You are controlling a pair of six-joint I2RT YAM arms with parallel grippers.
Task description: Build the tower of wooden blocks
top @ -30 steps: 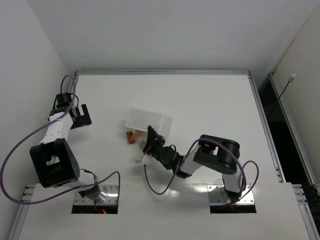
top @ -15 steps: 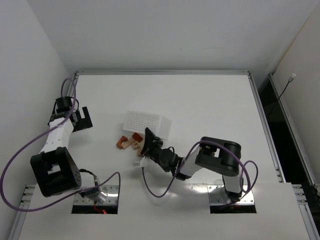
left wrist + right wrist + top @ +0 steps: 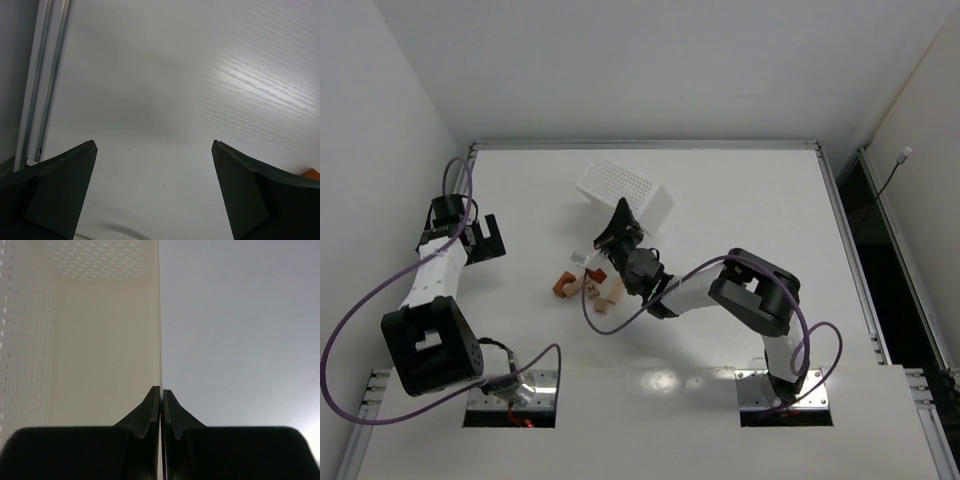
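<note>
Small tan and reddish-brown wood blocks (image 3: 588,284): lying loose on the white table (image 3: 750,200), beside the right arm's wrist; none appears stacked.
Left gripper (image 3: 153,146): fingers spread wide over bare tabletop, well apart from the blocks.
Right gripper (image 3: 161,391): pinched onto the thin wall of the bin.
White perforated plastic bin (image 3: 626,190): held tilted, just beyond the blocks.
Progress: blocks are out of the bin; all the stacking looks left to do.
</note>
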